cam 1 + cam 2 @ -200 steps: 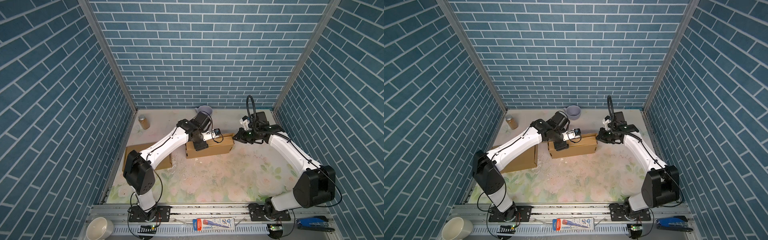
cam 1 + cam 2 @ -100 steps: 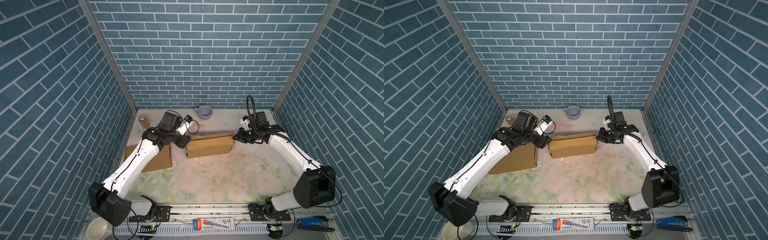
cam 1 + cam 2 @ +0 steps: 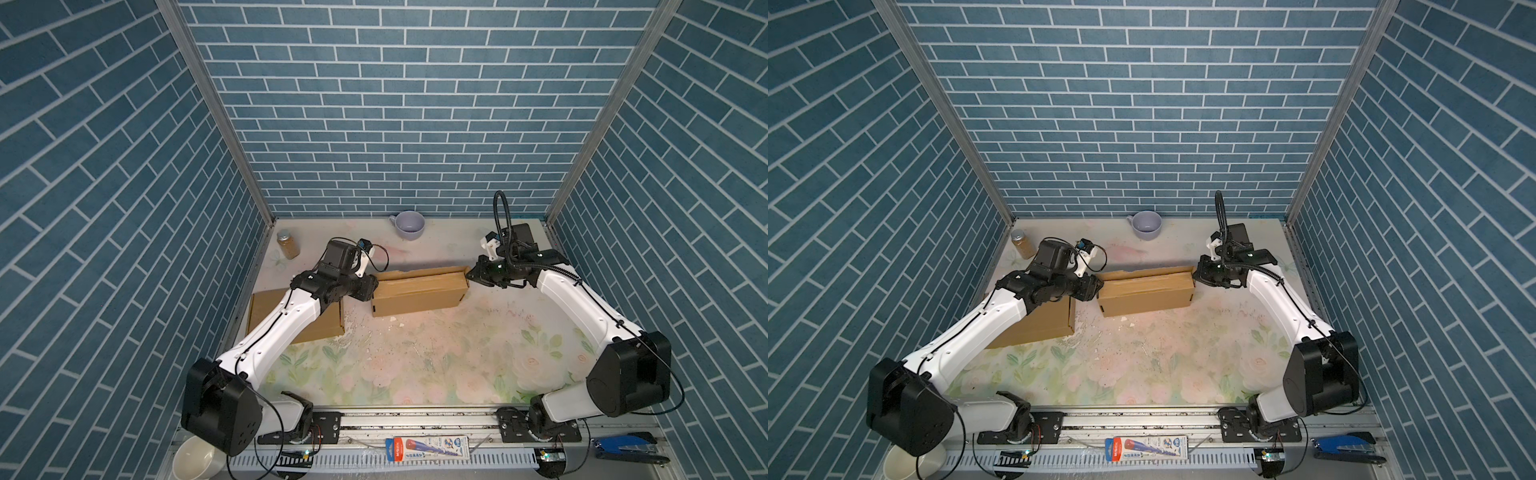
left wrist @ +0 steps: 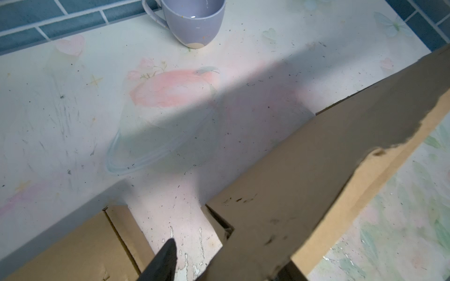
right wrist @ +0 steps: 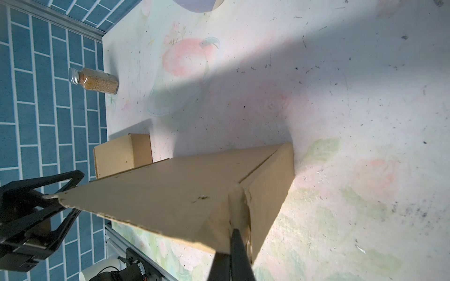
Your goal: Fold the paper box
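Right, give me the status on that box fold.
Done: the paper box stands formed, its long top panel down. In hand: the left end effector straddles its left end, jaws apart; the right end effector, shut, sits at the right end's top corner. Left: securing both ends, probably; whether they're tucked isn't visible.

Lavender mug (image 3: 409, 225) stood upright near brick back wall (image 3: 395, 124). Capped spice jar (image 3: 288, 244) stood in back left corner. White bowl (image 3: 196, 460), blue-red packet (image 3: 428, 448), blue stapler (image 3: 625, 445) lay along front rail (image 3: 415, 419).
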